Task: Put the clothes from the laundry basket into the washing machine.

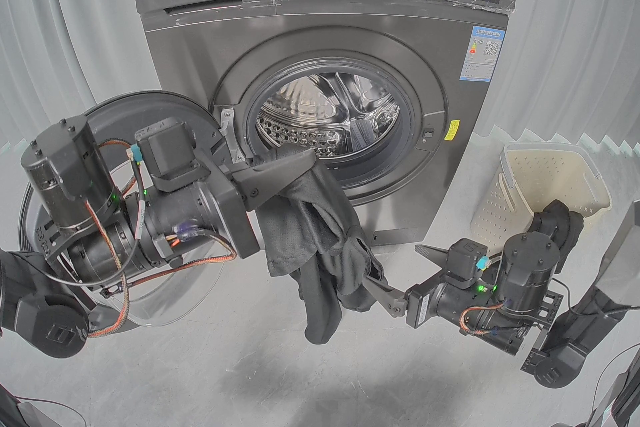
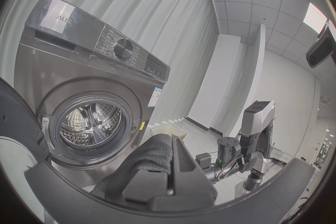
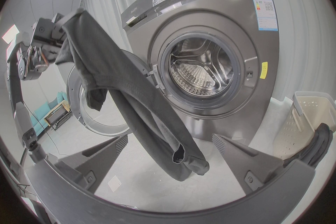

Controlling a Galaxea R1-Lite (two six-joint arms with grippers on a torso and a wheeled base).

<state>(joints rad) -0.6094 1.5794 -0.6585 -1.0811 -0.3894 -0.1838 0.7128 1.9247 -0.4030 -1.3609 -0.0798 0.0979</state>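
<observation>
the left gripper (image 1: 301,160) is clamped on the top of a dark garment (image 1: 313,228), holding it just in front of the open mouth of the washing machine (image 1: 320,28), whose door (image 1: 127,115) stands swung open at the left. the garment hangs down toward the floor, and its lower end dangles between the spread-apart fingers of the right gripper (image 1: 400,275), which is low and nearer. the laundry basket (image 1: 553,175) stands on the floor right of the machine, with another dark piece of clothing (image 1: 559,223) draped over its near rim.
</observation>
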